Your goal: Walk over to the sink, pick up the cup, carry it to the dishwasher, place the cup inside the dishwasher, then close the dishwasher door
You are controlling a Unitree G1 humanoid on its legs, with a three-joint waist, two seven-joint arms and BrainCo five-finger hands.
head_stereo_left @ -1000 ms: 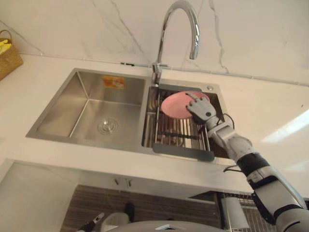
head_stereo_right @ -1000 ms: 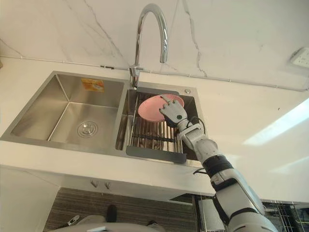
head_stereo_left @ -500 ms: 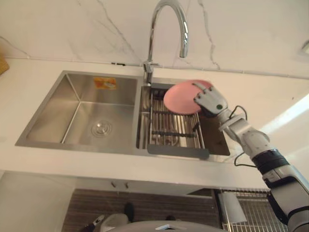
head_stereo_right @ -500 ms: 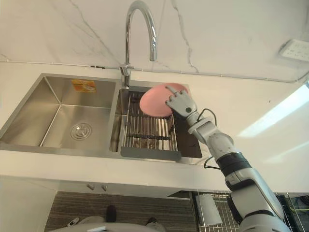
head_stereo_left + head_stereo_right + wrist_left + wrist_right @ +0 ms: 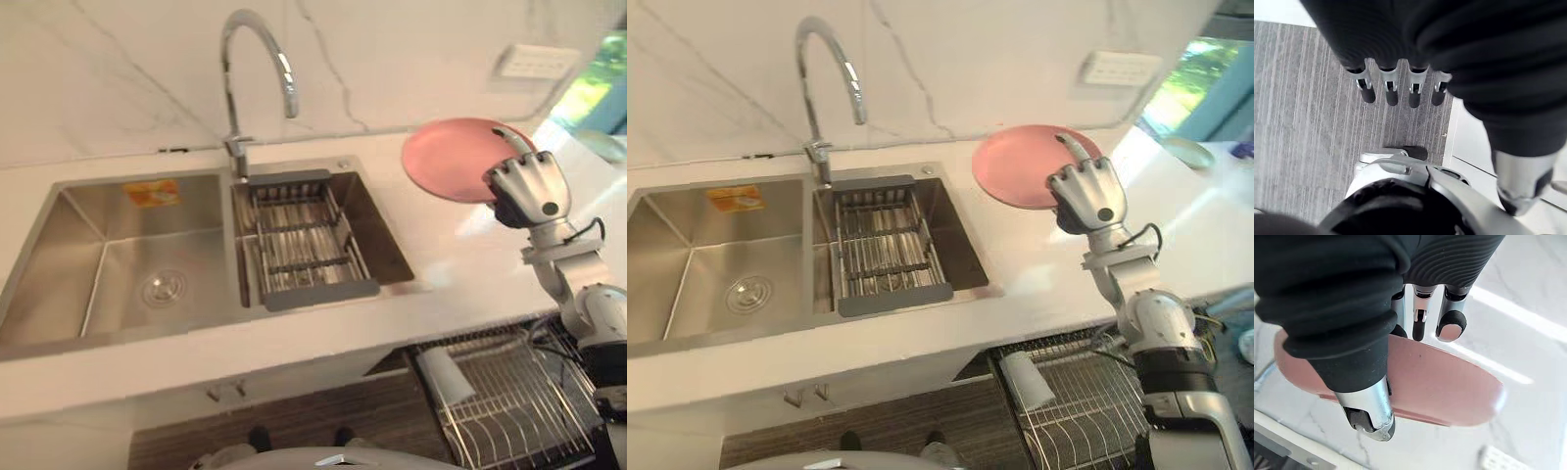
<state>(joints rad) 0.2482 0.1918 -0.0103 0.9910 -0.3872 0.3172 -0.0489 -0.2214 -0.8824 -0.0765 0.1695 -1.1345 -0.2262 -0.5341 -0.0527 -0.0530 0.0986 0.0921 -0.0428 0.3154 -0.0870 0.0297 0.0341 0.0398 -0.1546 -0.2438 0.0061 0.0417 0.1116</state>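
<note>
The carry step is judged to be in hand: a pink plate [image 5: 453, 157], rather than a cup, is pinched at its rim between thumb and fingers of the right hand [image 5: 527, 191] and held above the counter [image 5: 441, 257], right of the sink [image 5: 118, 284]. Lowering toward the wire rack [image 5: 509, 401] below is called for next, clear of the counter edge. The left hand [image 5: 1390, 89] is hung over the floor, fingers straight. The rack is cut off by the frame edge, and the fingers behind the plate are mostly hidden.

The right robot hand [image 5: 529, 191], raised right of the sink [image 5: 69, 245], pinches a pink plate [image 5: 451, 157]. The left robot hand [image 5: 1390, 93] hangs, fingers straight.
</note>
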